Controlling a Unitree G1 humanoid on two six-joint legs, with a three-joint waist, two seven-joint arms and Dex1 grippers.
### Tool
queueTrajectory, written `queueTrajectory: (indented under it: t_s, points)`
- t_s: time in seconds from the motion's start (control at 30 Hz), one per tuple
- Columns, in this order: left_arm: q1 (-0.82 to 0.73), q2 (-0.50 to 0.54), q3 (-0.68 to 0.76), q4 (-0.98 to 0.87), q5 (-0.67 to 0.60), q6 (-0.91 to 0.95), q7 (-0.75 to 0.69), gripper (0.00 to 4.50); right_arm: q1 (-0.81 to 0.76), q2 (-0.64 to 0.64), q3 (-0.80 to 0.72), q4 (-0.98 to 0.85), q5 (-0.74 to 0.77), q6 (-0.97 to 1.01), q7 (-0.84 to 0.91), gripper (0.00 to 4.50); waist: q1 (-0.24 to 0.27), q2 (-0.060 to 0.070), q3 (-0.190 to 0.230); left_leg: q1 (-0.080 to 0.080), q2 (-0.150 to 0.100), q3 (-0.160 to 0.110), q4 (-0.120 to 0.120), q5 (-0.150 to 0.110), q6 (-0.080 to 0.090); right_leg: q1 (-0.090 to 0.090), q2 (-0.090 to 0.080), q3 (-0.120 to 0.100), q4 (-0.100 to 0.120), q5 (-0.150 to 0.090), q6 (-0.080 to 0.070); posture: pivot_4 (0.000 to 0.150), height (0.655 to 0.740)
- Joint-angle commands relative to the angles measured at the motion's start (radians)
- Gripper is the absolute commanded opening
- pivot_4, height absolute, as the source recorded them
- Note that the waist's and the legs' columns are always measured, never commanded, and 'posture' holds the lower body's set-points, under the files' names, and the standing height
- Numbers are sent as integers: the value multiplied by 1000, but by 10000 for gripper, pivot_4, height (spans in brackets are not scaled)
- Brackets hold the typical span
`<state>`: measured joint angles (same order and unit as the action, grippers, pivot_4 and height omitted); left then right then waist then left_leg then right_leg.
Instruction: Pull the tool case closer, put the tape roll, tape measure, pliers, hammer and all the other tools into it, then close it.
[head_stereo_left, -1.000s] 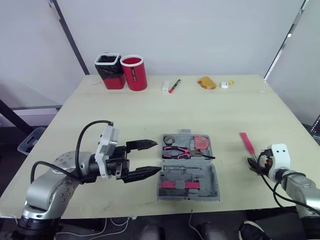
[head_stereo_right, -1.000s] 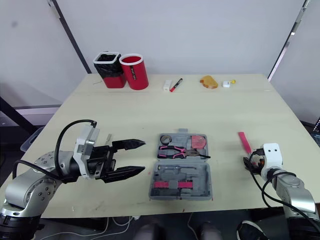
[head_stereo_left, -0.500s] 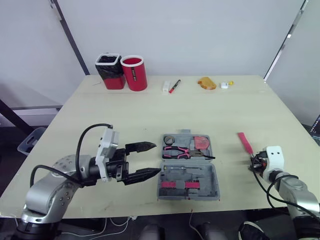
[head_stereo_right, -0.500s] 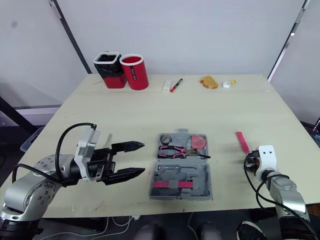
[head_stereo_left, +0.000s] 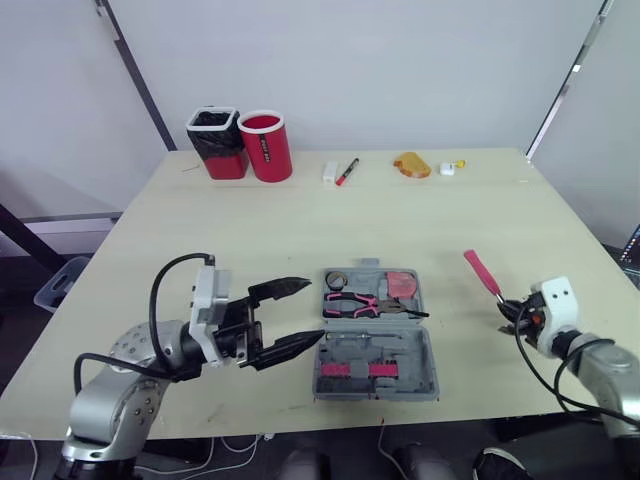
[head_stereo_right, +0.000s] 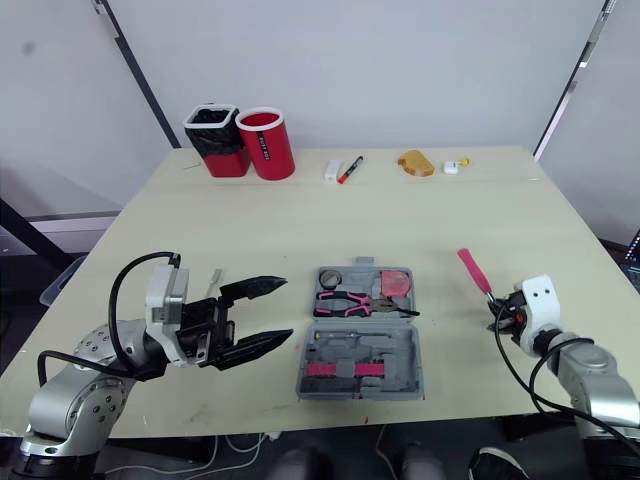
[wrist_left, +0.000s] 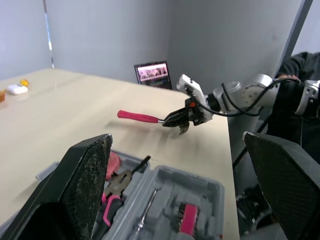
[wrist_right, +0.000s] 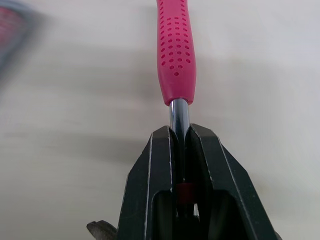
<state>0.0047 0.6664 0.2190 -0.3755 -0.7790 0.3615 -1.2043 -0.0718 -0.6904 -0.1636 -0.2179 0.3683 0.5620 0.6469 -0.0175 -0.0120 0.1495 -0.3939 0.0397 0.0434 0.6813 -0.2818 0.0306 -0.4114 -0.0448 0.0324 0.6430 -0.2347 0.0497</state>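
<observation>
I have right gripper (wrist_right: 179, 132) clenched on hammer (head_stereo_right: 472, 270) shaft, handle aloft for carry to tool case (head_stereo_right: 360, 352); left gripper (head_stereo_right: 287, 309) spread beside case, likely to brace it.

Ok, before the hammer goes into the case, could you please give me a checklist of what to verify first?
1. Grip on the hammer: ok; the right jaws are shut on its metal shaft, just below the pink handle.
2. Hammer off the table: ok; the left wrist view shows it held above the surface.
3. Tool case open: ok; both halves lie flat.
4. Free slot for the hammer: cannot tell; pliers and tape roll already sit in the far half.
5. Left jaws out of the path: ok; they are open, at the case's left side.
</observation>
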Motion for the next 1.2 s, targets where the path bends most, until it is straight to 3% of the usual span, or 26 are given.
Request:
queueTrajectory:
  t_s: [0.03, 0.23, 0.4, 0.67, 0.97, 1.2]
  points:
    - [4, 40, 72, 41, -60, -13, -97, 45000, -43, -105, 46, -243, 60, 87, 102, 841, 0, -1, 0, 0, 1, -1, 0, 0, 0, 0, 1, 0, 0, 0, 0, 1500, 7400]
    - [15, 109, 136, 182, -44, -60, -248, 45000, -212, -263, 208, -429, 123, 297, 186, 841, 8, -4, 0, 0, 2, -4, 0, 0, 0, 0, 1, -2, 0, 0, 0, 1500, 7400]
    - [9, 144, 160, 257, -23, -83, -304, 45000, -373, -324, 425, -475, 70, 369, 259, 841, 8, -6, 1, -3, 1, -6, 0, 0, 0, -2, -4, -4, -2, 0, 0, 1500, 7400]
    - [12, 178, 147, 297, 14, -112, -353, 45000, -532, -195, 751, -345, -114, 367, 259, 841, 4, -8, 1, -4, 1, -8, 0, 0, 0, -2, -4, -6, -2, 0, 0, 1500, 7400]
    - [36, 177, 138, 306, 46, -148, -365, 45000, -655, -99, 872, -226, -213, 376, 306, 841, 6, -9, 1, -4, 1, -9, 0, 0, 0, -2, -4, -7, -2, 0, -1, 1500, 7400]
    - [36, 173, 135, 299, 51, -155, -350, 45000, -659, -70, 892, -257, -220, 410, 338, 841, 4, -9, 1, -4, 1, -9, 0, 0, 0, -2, -4, -8, -1, 0, -1, 1500, 7400]
